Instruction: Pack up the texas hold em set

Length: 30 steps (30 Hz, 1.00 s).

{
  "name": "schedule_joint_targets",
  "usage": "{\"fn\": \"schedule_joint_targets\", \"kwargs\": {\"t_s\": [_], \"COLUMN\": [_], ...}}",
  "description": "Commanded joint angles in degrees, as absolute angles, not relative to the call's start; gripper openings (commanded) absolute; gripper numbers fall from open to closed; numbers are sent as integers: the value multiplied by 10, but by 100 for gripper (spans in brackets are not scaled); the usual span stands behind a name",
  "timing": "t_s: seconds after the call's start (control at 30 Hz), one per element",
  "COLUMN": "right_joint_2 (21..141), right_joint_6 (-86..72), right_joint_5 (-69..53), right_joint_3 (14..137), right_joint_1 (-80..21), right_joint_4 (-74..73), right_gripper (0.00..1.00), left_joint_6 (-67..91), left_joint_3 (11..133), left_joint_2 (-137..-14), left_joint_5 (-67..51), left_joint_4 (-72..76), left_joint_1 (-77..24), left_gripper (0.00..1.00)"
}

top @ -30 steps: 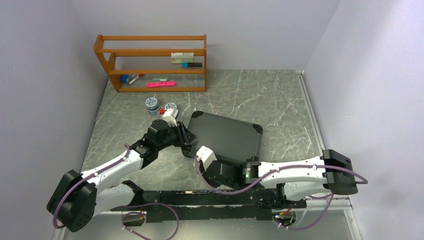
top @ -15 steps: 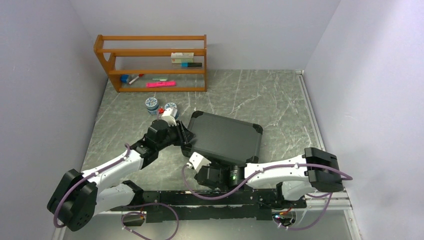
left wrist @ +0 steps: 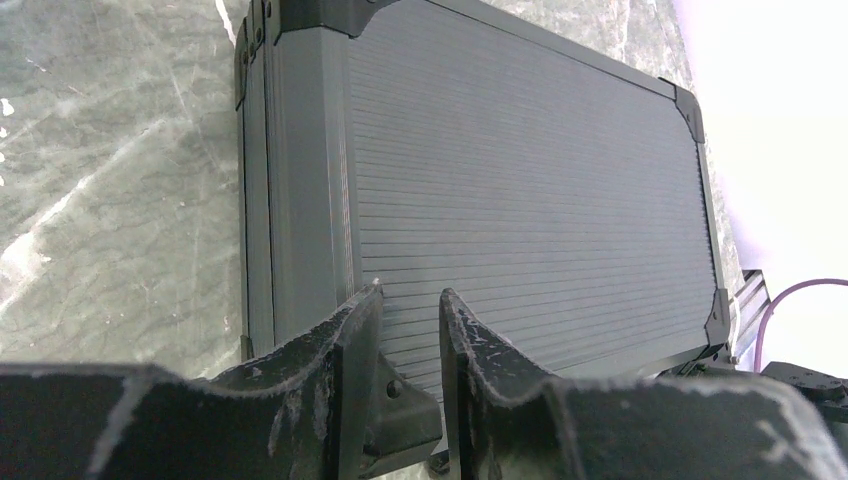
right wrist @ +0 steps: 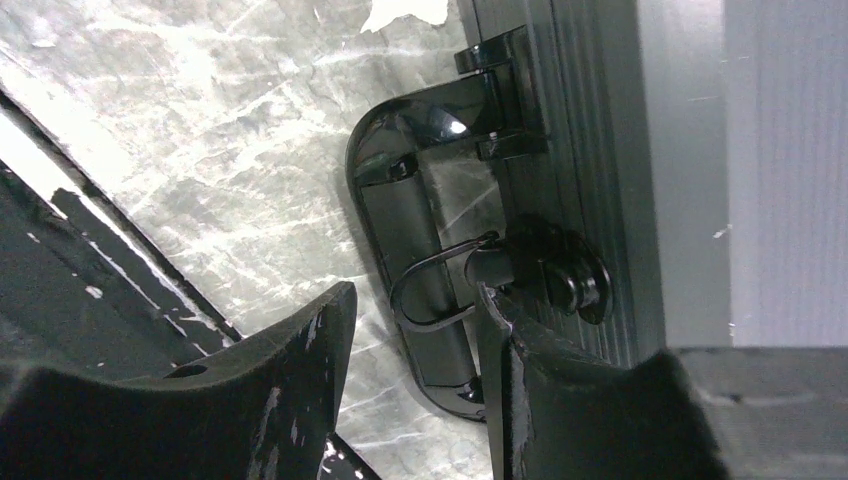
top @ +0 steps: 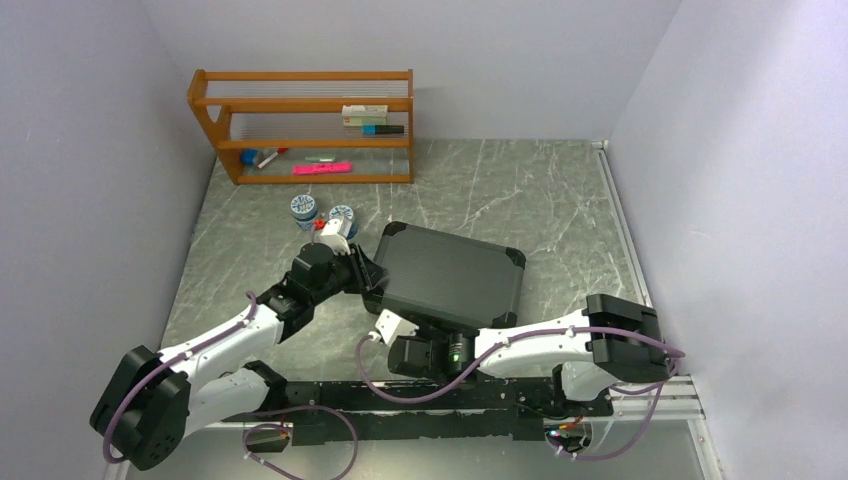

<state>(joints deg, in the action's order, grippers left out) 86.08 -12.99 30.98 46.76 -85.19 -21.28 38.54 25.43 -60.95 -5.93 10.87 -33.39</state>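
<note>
Lying flat with its lid down, the black case (top: 450,275) sits right ahead of both jaws. The left gripper (left wrist: 405,320) is pinched together by its edge. The right gripper (right wrist: 418,297) is spread apart, the handle (right wrist: 395,220) between its jaws.

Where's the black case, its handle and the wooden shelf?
black case (top: 450,275), top view, middle of its lid.
handle (right wrist: 400,215), right wrist view, its glossy grip.
wooden shelf (top: 300,76), top view, its top rail.

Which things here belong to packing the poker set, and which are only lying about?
For the job: black briefcase, closed; its handle.
Lying about: two blue-and-white tubs; wooden shelf; pink marker on it.
</note>
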Motion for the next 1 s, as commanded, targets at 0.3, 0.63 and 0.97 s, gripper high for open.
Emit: {"fn": "schedule_joint_targets", "kwargs": {"t_s": [0.3, 0.63, 0.97], "right_joint_2": [917, 882, 833], "right_joint_6": [-120, -179, -230], "right_joint_5": [372, 451, 481], "right_joint_3": [493, 531, 542], "right_joint_1": [-854, -849, -805], "right_joint_4": [-220, -289, -306], "right_gripper": [43, 32, 28], "left_joint_6": [353, 357, 357], "left_joint_3": [230, 232, 237], "left_joint_2": [-654, -650, -660], "left_joint_5": [-35, -29, -40], "left_joint_4": [-42, -66, -62], "left_joint_1": [-330, -330, -330], "left_gripper": [37, 37, 37]}}
